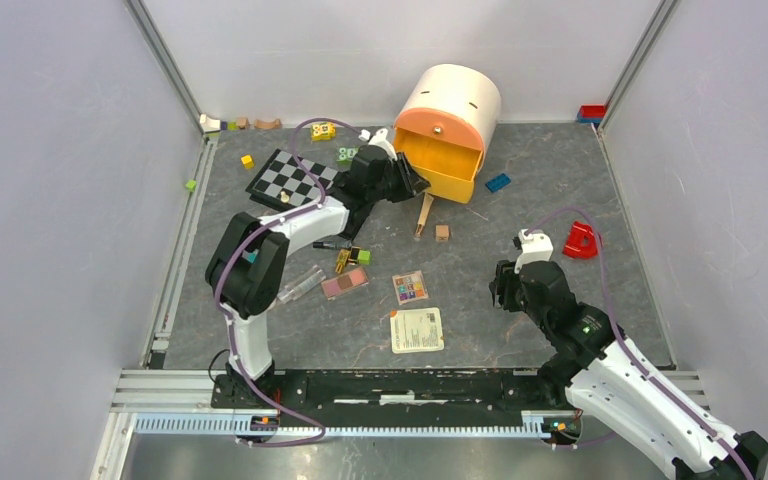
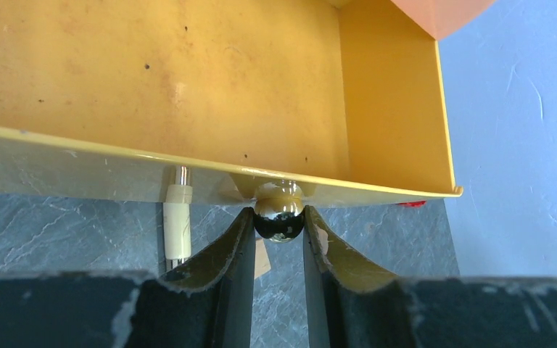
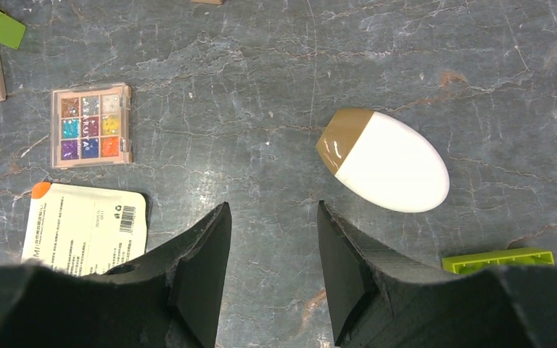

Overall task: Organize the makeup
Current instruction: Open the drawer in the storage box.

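The multicolour eyeshadow palette (image 3: 91,125) reads "ASARUTA"; print on the white sachet (image 3: 83,226) is illegibly small.

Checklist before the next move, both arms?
1. Left gripper on the ball knob: ok, fingers closed on both sides of it.
2. Yellow drawer open: ok, pulled out; the floor that shows is bare.
3. Right gripper free: ok, open with nothing between the fingers.
4. Egg-shaped sponge lined up for a grasp: not ok, it lies on the table beside the fingers, not between them.
5. Cream stick under the drawer's front lip, clear of the drawer: cannot tell.
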You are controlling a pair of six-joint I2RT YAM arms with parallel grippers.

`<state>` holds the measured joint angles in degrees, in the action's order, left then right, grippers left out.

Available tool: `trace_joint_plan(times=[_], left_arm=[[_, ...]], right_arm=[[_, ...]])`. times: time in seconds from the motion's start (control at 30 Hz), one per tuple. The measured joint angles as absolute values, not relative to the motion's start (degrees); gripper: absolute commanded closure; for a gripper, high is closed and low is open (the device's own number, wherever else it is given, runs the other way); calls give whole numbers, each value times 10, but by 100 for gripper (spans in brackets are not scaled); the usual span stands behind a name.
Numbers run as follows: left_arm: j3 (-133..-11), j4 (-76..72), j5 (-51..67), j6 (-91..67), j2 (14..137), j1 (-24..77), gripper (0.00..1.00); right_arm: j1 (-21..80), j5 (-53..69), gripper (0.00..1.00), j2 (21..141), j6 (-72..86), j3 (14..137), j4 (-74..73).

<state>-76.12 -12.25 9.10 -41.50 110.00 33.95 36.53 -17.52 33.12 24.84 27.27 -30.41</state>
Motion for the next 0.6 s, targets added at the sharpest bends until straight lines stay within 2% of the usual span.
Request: trace_joint_plan(times=[0.3,0.37,0.47,0.6], left_arm=[[-723,-127,91,-415,1079,345,86],[-719,-132,91,-415,1077,346,85],[-713,-136,90,-415,1074,348,77],[-706,-146,87,-415,1073,349,76]], right_arm=[[365,-167,46,335,248,272,-300],[365,-167,46,335,248,271,-300],[365,-167,46,335,248,270,-298],[365,-166,46,335,248,270,-295]])
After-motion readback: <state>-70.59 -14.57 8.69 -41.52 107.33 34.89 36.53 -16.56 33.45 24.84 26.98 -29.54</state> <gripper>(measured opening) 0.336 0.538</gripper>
